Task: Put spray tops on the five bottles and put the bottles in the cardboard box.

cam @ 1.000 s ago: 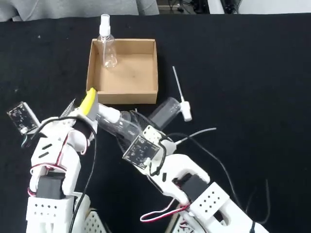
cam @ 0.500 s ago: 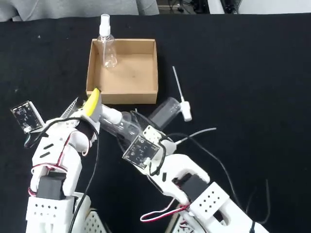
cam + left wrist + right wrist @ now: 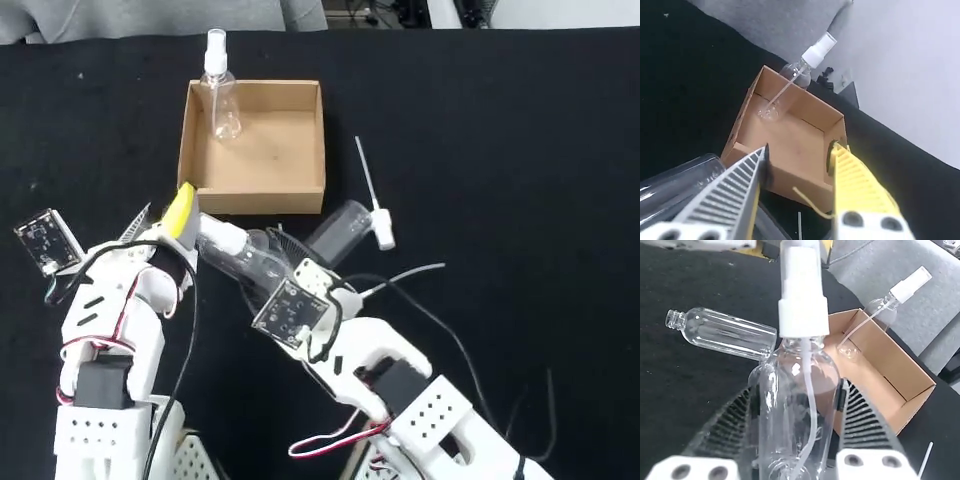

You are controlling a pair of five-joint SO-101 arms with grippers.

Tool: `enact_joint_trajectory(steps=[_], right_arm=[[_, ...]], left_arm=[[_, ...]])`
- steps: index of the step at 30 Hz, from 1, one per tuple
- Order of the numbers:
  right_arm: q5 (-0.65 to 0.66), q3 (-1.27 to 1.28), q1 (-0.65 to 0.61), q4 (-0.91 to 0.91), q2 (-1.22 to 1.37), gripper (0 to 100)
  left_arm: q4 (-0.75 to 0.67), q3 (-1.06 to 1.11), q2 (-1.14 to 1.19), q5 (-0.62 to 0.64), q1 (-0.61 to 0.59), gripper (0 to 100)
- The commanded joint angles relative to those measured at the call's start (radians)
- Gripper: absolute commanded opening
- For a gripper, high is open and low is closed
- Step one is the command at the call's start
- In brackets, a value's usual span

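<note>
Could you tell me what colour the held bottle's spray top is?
White plastic spray top, clearest in right wrist view.

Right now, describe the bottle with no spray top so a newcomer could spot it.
Start at the cardboard box. Just off its near right corner a clear bottle lies on its side, beside a loose spray top. Its neck is bare, unlike the boxed bottle and the held bottle in the right gripper, both capped.
</note>
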Motion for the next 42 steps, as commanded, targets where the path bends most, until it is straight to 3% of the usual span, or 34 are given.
enact_joint_trajectory(steps=[1, 12, 18, 24, 28, 33, 42], right_arm=[[-0.006, -0.047, 0.023, -0.037, -0.021, 11.7], [-0.008, -0.047, 0.023, -0.037, -0.021, 11.7], [-0.094, -0.056, 0.023, -0.037, -0.021, 11.8], [-0.097, -0.056, 0.018, -0.038, -0.022, 11.9], [-0.097, -0.058, 0.018, -0.038, -0.022, 11.9], [-0.097, -0.058, 0.017, -0.038, -0.022, 12.0], [-0.095, -0.050, 0.017, -0.037, -0.022, 11.8]], left_arm=[[-0.012, -0.013, -0.002, -0.008, -0.002, 19], [-0.014, -0.016, -0.002, -0.008, -0.056, 19], [-0.014, -0.018, -0.002, -0.008, -0.054, 19], [-0.014, -0.016, -0.002, -0.012, -0.044, 19], [-0.011, -0.005, -0.002, -0.018, 0.042, 19], [-0.011, 0.027, -0.002, -0.129, 0.140, 19], [-0.009, 0.035, -0.002, -0.155, 0.160, 19]])
